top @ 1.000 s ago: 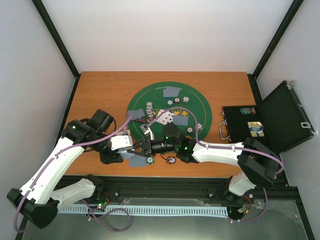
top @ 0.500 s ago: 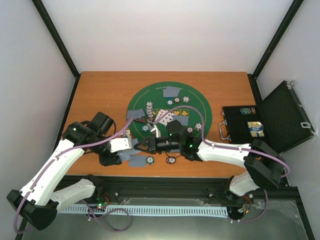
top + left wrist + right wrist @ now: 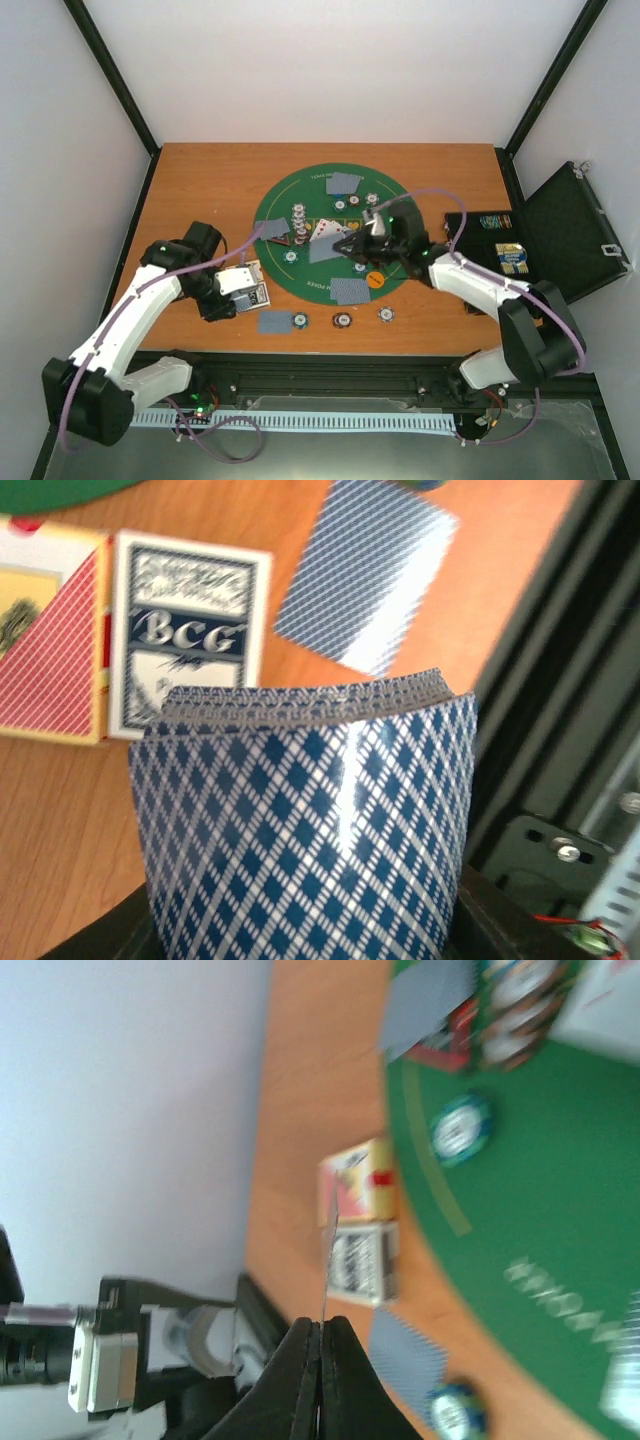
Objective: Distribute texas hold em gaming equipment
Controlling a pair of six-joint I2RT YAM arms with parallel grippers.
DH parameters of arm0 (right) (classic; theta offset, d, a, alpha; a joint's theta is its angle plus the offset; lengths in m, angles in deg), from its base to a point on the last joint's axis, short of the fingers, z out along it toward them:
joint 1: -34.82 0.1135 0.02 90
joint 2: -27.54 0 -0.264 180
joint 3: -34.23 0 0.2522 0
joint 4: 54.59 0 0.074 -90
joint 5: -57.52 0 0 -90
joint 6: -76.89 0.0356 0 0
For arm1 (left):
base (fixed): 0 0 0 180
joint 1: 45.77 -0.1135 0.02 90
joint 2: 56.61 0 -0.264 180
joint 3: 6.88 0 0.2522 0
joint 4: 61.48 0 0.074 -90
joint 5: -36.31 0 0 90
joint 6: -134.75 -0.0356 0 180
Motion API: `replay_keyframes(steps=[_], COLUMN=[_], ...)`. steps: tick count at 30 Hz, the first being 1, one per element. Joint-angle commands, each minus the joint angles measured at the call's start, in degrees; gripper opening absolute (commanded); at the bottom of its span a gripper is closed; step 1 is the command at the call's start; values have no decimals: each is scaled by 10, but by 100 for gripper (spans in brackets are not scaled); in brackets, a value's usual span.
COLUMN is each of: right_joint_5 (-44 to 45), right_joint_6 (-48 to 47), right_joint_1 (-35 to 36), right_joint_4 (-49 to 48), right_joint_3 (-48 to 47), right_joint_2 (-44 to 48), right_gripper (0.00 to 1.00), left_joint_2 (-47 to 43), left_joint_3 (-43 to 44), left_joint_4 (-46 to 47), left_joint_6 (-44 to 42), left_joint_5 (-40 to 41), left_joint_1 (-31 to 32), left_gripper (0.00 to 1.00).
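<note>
Cards (image 3: 343,183) dot green mat (image 3: 402,212) and wooden table (image 3: 200,190); left pincer (image 3: 231,314) pinches deck (image 3: 305,830), right pincer (image 3: 320,1326) apparently a card (image 3: 328,1260)

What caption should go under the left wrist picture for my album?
Bowed stack of blue diamond-backed playing cards in front of a blue-and-white BCG card box and one face-down card.

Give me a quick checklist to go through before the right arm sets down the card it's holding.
1. Right gripper shut on a single playing card: ok.
2. Left gripper shut on the deck: ok.
3. Right gripper over the green mat: ok.
4. Which way the held card faces: cannot tell, it is seen edge-on.
5. Free landing spot beneath the card: cannot tell.
</note>
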Motion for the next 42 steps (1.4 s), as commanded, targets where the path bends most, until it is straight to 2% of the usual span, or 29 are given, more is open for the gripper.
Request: replay_keyframes(steps=[1, 5, 10, 18, 20, 24, 26, 27, 30, 33, 35, 39, 42], right_joint_5=[-24, -26, -22, 26, 32, 41, 45, 47, 54, 68, 82, 111, 142], right_joint_6=[-138, -193, -226, -269, -275, -283, -289, -293, -302, -309, -314, -324, -331], right_joint_1=[-109, -184, -220, -225, -227, -227, -227, -227, -227, -227, -227, -227, -228], right_joint_4=[150, 189, 222, 271, 278, 291, 300, 307, 330, 354, 371, 412, 437], right_joint_3=[-58, -114, -194, -251, -253, -254, -257, -260, -268, -272, -273, -281, -278], right_joint_2=[-44, -119, -217, -296, -298, -288, -277, -272, -253, -220, -200, -163, -128], right_gripper=[3, 3, 3, 3, 3, 5, 12, 17, 35, 57, 68, 84, 93], left_joint_2=[40, 82, 149, 181, 186, 187, 188, 186, 171, 155, 143, 116, 110], left_joint_3=[-13, -22, -36, -101, -105, -107, -107, -108, -92, -44, -1, 81, 133], left_joint_4=[72, 118, 171, 251, 258, 261, 261, 261, 239, 182, 138, 79, 77], left_joint_6=[-72, -108, -143, -161, -159, -153, -151, -151, -150, -136, -127, -110, -62], left_joint_5=[19, 26, 42, 78, 79, 78, 82, 85, 80, 54, 25, -16, -33], left_joint_1=[-78, -147, -214, -237, -239, -240, -241, -241, -243, -244, -244, -244, -244], left_gripper=[40, 43, 44, 50, 56, 82, 97, 100, 100, 100, 100, 100, 100])
